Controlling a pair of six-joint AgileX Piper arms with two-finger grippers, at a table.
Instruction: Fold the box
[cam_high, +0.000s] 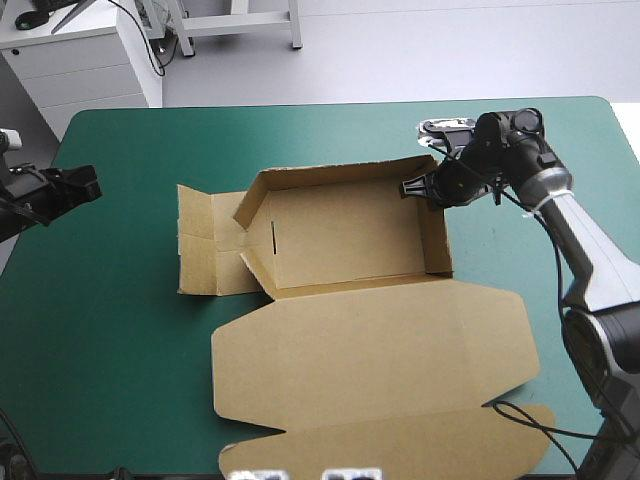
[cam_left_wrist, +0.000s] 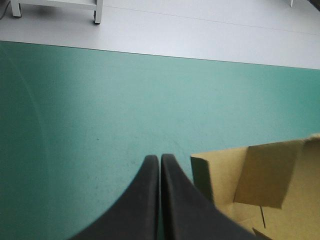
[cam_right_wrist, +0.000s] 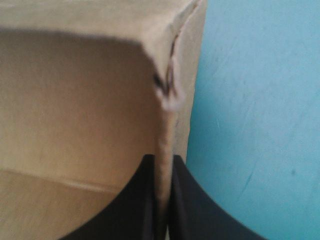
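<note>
While right jaws pinch the box (cam_high: 340, 235) wall's far corner — keeping it upright
Left jaws clenched empty — idle, clear of it.

Silver arm (cam_high: 585, 245), curved black fingers (cam_left_wrist: 142, 200)

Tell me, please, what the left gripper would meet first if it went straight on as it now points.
Probably bare teal-green cover: the left gripper, fingers shut, aims past the box, which lies to one side; depth is unclear.
</note>
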